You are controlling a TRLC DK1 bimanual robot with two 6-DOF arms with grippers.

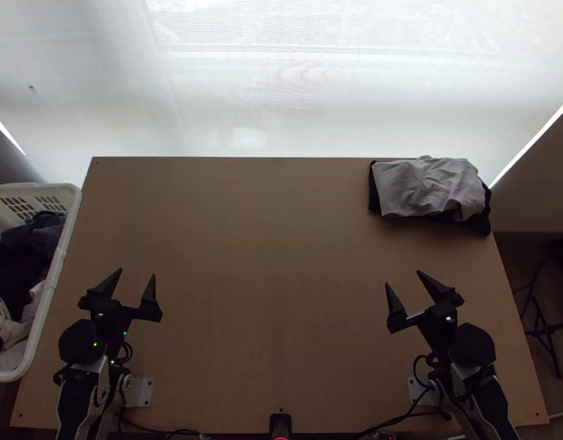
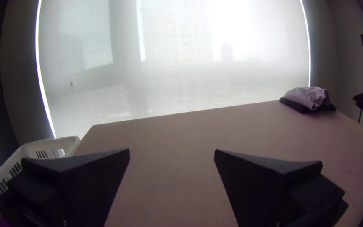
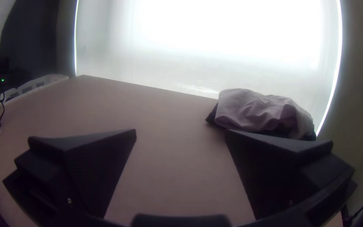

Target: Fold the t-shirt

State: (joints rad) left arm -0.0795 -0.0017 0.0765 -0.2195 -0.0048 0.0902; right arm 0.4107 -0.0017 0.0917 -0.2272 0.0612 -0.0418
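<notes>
The left gripper (image 1: 137, 273) and right gripper (image 1: 402, 278) gape empty, and whether the shirt is the grey cloth (image 1: 428, 187) atop black cloth (image 1: 481, 223) at the table's (image 1: 281, 257) far right corner or among the clothes (image 1: 14, 257) in the basket (image 1: 56, 260), overlapping layers could make one pinch drag two.

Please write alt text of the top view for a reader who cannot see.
Two open grippers, left and right, hold nothing above a wooden table. Grey cloth lies bunched on black cloth at the far right corner; a white basket of clothes stands left.
</notes>
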